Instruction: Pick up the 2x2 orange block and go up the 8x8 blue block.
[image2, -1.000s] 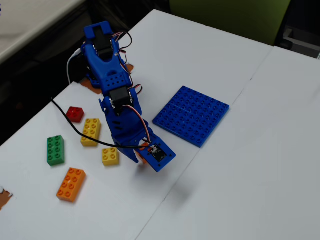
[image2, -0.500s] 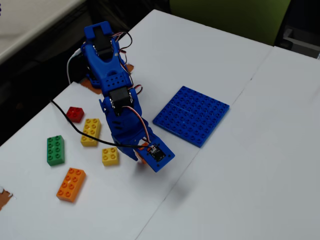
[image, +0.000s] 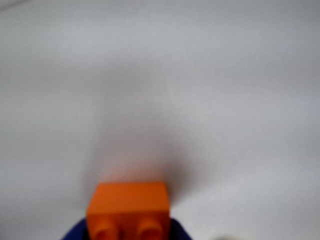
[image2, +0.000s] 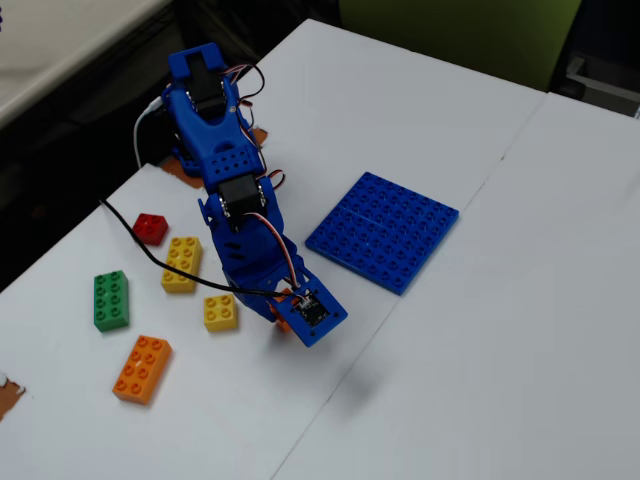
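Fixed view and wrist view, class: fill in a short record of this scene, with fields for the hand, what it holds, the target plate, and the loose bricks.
hand: hand, shut on the 2x2 orange block
target: 8x8 blue block, flat on the white table, nothing on it
loose bricks, left of arm in fixed view: red brick, long yellow brick, square yellow brick, green brick, long orange brick

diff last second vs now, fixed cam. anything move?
Barely. The gripper end of the arm crept slightly down and left in the fixed view, jaws still shut on the 2x2 orange block, as the wrist view shows. The 8x8 blue block, the yellow square brick and the other loose bricks stayed put.
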